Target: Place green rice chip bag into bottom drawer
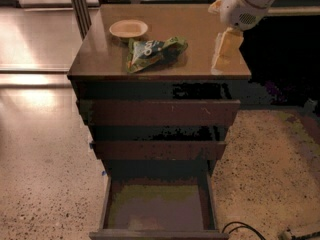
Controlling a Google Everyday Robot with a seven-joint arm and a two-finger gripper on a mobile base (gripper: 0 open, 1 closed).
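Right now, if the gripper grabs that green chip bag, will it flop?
Probably floppy: the green rice chip bag looks crinkled and slumped. Likely light, so a push may slide it. The gripper hangs over the cabinet's right side, apart from it.

A lab-like indoor space, marked by a speckled polished floor [45,184], a dark wooden drawer cabinet [160,113] and a loose cable [240,227], the gripper [222,61] hanging over the cabinet top's right side.
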